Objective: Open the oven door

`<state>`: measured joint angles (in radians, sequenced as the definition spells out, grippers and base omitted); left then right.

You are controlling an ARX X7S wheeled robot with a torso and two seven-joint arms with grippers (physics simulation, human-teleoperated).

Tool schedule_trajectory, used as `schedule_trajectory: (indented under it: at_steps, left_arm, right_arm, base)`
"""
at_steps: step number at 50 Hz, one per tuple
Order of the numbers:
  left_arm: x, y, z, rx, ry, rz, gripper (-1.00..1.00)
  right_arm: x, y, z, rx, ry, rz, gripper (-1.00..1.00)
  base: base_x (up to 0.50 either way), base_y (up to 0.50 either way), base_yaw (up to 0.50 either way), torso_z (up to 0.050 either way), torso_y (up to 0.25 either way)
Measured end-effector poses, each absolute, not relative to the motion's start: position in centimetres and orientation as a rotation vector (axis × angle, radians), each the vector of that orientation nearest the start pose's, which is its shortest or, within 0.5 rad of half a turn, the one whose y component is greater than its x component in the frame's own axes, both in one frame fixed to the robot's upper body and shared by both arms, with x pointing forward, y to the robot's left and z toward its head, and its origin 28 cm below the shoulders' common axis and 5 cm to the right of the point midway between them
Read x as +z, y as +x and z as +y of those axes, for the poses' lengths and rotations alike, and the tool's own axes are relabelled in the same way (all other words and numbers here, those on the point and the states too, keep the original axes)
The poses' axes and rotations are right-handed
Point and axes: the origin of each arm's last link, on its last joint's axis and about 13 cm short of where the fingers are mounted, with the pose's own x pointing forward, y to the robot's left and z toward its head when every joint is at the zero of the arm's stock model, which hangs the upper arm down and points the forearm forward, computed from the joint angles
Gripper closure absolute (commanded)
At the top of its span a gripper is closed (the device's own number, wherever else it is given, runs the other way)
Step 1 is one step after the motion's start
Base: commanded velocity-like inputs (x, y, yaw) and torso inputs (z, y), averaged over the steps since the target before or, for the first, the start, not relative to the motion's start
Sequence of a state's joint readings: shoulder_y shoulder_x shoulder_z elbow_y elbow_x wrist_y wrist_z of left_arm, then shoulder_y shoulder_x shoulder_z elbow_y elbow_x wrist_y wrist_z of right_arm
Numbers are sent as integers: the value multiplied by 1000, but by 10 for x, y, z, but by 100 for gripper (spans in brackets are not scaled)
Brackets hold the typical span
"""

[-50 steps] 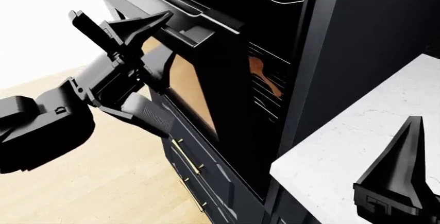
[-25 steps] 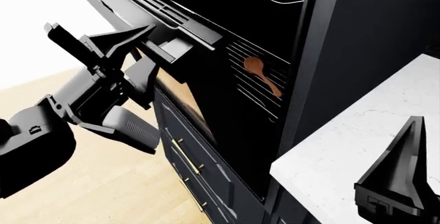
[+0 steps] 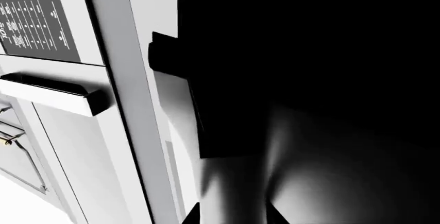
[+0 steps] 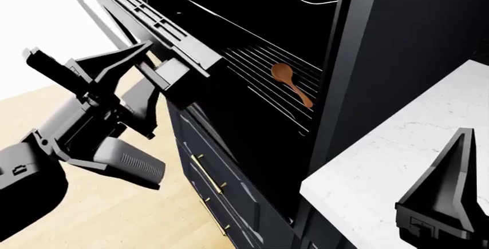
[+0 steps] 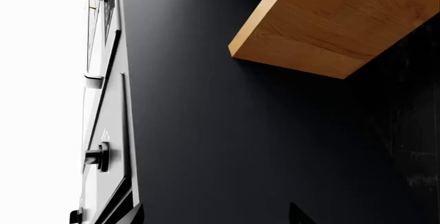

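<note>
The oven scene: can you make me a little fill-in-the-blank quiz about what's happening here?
1. The oven door is swung ___.
2. A wooden ___ lies on the oven rack.
3. The ___ gripper is at the door's handle.
4. The right gripper hangs over the white ___.

Missing words: open; spoon; left; counter

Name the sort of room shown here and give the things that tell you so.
Most likely a home kitchen: a built-in oven with its oven door pulled open, a wire rack holding a wooden spoon, and a white marble countertop beside dark cabinets.
</note>
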<state>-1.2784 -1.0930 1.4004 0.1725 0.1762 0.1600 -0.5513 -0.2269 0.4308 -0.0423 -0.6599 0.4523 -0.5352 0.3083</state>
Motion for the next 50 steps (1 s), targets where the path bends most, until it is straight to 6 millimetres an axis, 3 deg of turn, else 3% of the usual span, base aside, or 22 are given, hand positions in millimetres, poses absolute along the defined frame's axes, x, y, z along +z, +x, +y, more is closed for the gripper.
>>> schedule_trajectory:
  at_steps: [36, 50]
  left_arm:
    - [232, 269, 318, -302, 1265, -878, 100]
    - [222, 258, 323, -267, 1262, -867, 100]
  right_arm:
    - [152, 144, -138, 4, 286, -853, -100]
    - [152, 143, -138, 9, 284, -855, -100]
  base:
    - [-1, -2, 0, 0, 3]
    - [0, -1, 0, 1, 2]
